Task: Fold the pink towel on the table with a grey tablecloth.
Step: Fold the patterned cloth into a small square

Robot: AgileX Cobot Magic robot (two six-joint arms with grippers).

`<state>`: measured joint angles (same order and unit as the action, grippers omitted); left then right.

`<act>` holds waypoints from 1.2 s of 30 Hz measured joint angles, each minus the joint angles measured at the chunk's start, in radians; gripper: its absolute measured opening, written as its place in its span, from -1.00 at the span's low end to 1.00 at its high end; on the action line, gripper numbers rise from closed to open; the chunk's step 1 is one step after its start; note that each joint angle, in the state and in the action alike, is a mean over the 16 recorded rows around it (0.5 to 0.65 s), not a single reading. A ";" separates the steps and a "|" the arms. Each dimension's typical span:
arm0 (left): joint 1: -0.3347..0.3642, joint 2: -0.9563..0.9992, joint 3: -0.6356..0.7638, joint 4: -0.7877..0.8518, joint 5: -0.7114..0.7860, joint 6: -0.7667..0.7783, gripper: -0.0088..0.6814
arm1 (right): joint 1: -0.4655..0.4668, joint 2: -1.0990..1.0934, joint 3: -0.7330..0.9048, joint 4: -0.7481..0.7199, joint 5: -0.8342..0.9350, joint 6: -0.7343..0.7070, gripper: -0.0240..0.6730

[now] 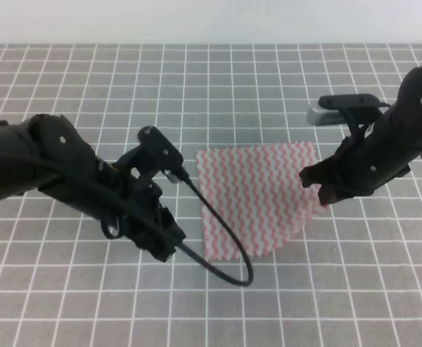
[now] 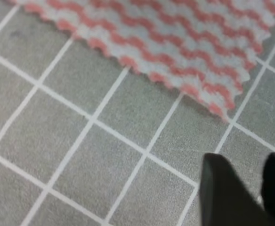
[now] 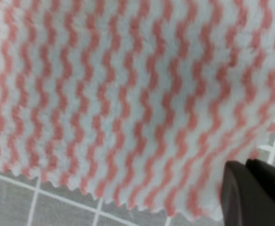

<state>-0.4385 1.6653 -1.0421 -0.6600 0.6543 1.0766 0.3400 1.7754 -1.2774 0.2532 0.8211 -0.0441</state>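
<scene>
Where the right gripper (image 1: 321, 189) meets the pink towel (image 1: 258, 199), its jaws sit at the cloth's right edge, but whether they pinch it cannot be told; two dark fingers show, close together, in the wrist view. The left gripper (image 1: 164, 246) hovers just left of the towel's near corner, apart from it, jaws barely parted. Flat on the bench (image 1: 211, 87), the towel has grey grid open all round. A black cable (image 1: 225, 249) crosses its left edge.
</scene>
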 joint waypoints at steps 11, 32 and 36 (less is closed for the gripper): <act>-0.115 0.013 -0.001 0.096 -0.067 0.085 0.13 | 0.000 -0.002 -0.038 0.021 0.008 -0.013 -0.98; -0.196 0.065 -0.003 0.205 -0.155 0.022 0.13 | -0.002 -0.002 -0.087 0.026 -0.016 -0.014 -0.98; -0.196 0.070 -0.003 0.207 -0.157 0.019 0.13 | -0.002 -0.001 -0.105 0.026 -0.015 -0.014 -0.98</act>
<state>-0.6344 1.7356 -1.0450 -0.4535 0.4971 1.0959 0.3384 1.7739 -1.3827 0.2788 0.8063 -0.0579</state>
